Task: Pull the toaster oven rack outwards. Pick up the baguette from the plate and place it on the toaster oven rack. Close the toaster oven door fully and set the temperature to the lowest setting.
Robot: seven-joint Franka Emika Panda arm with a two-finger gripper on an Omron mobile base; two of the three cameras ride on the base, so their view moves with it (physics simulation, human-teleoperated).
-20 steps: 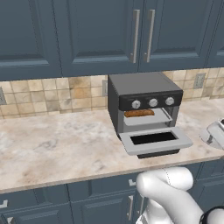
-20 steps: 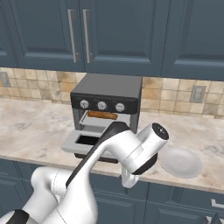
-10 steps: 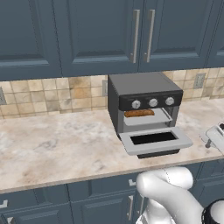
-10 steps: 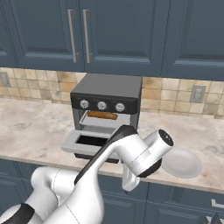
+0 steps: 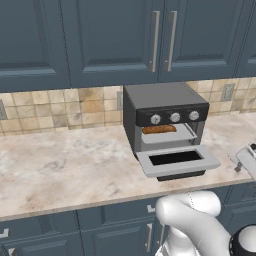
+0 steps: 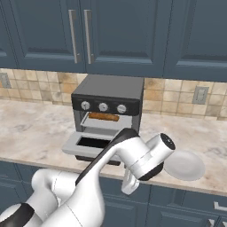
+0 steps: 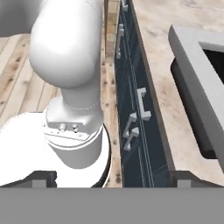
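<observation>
The toaster oven [image 5: 165, 107] [image 6: 108, 99] stands on the counter against the tiled wall. Its door [image 5: 177, 161] [image 6: 91, 142] [image 7: 192, 78] lies folded down flat, dark window slot facing up. Inside, the baguette [image 5: 159, 129] [image 6: 104, 117] rests on the rack [image 5: 172, 135] [image 6: 106, 122]. The plate [image 6: 186, 165] sits bare on the counter to the oven's right. My gripper [image 6: 127, 188] [image 7: 113, 179] hangs in front of the counter edge, between door and plate, pointing down. Its fingertips [image 7: 41, 179] are wide apart, open with nothing between them.
Blue drawer fronts with silver handles [image 7: 142, 105] run under the counter edge [image 7: 153, 87]. My own white base and the wooden floor [image 7: 17, 65] lie below the hand. Upper cabinets [image 5: 160, 35] hang above the oven. A wall outlet [image 6: 200, 95] is on the tiles at right.
The arm's wrist has drifted slightly right and down, with the hand staying low in front of the counter. Oven, door, baguette and plate have not moved.
</observation>
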